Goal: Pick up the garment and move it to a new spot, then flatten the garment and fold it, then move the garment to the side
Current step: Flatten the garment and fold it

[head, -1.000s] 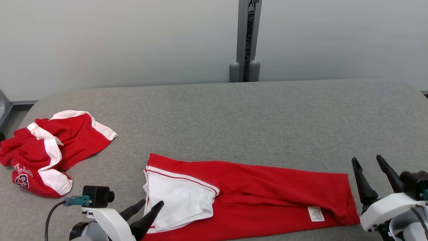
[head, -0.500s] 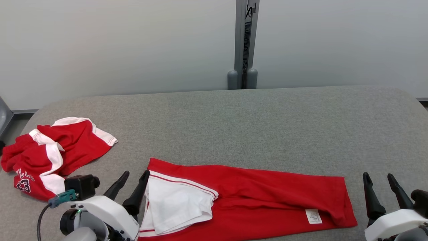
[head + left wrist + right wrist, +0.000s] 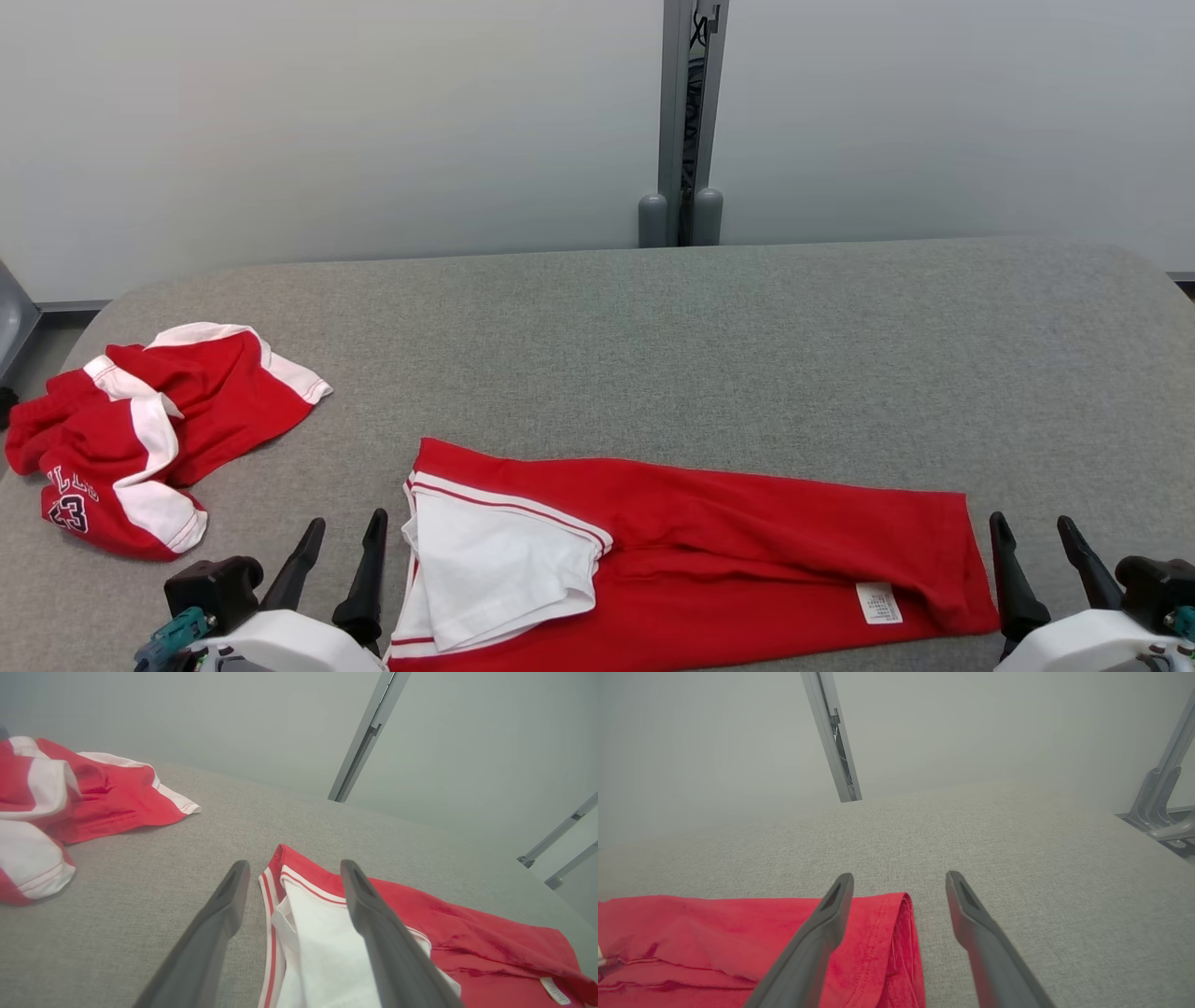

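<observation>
The garment [image 3: 747, 532] is red with a white panel at its left end. It lies folded in a long strip along the near side of the grey table [image 3: 747, 327]. My left gripper [image 3: 347, 521] is open just left of the white end, with nothing between its fingers. In the left wrist view the left gripper [image 3: 294, 865] points at that corner of the garment [image 3: 467, 933]. My right gripper [image 3: 1031, 521] is open just right of the red end. In the right wrist view the folded edge of the garment [image 3: 714, 924] shows beyond the right gripper, between its fingers.
A second red and white garment [image 3: 140, 439] lies crumpled at the table's left edge and also shows in the left wrist view [image 3: 93, 798]. A grey post [image 3: 689, 112] stands behind the table against the pale wall. Bare table stretches behind the strip.
My left gripper has come off the white end and moved left and back toward the near edge. My right gripper has dropped lower in view. The garment lies as before.
</observation>
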Motion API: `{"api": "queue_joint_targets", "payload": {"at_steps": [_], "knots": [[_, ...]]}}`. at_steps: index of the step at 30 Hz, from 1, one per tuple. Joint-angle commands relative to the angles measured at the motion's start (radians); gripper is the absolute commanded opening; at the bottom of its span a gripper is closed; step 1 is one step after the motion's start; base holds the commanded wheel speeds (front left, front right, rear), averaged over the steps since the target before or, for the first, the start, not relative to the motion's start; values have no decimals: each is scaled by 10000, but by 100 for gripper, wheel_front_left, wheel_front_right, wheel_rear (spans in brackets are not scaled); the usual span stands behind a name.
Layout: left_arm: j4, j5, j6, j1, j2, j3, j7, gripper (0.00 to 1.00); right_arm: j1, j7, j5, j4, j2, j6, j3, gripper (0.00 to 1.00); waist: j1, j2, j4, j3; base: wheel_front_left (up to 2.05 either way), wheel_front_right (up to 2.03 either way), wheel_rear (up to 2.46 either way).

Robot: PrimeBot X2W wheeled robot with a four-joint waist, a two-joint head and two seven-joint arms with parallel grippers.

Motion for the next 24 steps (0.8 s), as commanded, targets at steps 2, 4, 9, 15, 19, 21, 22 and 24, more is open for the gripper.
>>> {"api": "queue_joint_targets", "payload": {"at_steps": [2, 4, 9, 15, 19, 21, 22, 24], "knots": [[49, 337, -142, 229, -190, 333, -39, 100, -38, -49, -92, 98, 25, 2, 73, 100, 0, 0, 12, 10, 0, 0, 0], [122, 499, -268, 283, -341, 504, -39, 100, -121, -49, -60, 188, 32, 2, 125, 100, 0, 0, 15, 16, 0, 0, 0], [305, 847, -468, 370, -594, 816, -39, 100, -234, 15, 102, 376, -49, 2, 200, 100, 0, 0, 17, 7, 0, 0, 0], [515, 1044, -639, 393, -729, 957, -40, 100, -424, 273, 317, 682, -113, 2, 342, 100, 0, 0, -5, 46, 0, 0, 0], [641, 1107, -752, 280, -797, 960, -40, 100, -628, 560, 517, 1015, -152, 2, 418, 100, 0, 0, 33, 81, 0, 0, 0], [670, 1117, -782, 242, -817, 951, -40, 100, -685, 632, 561, 1111, -174, 2, 424, 100, 0, 0, 49, 88, 0, 0, 0], [702, 1122, -807, 212, -832, 941, -40, 100, -751, 707, 630, 1212, -177, 2, 431, 100, 0, 0, 65, 93, 0, 0, 0], [767, 1128, -834, 162, -850, 910, -40, 100, -893, 930, 714, 1450, -189, 2, 483, 100, 0, 0, 108, 100, 0, 0, 0]]}}
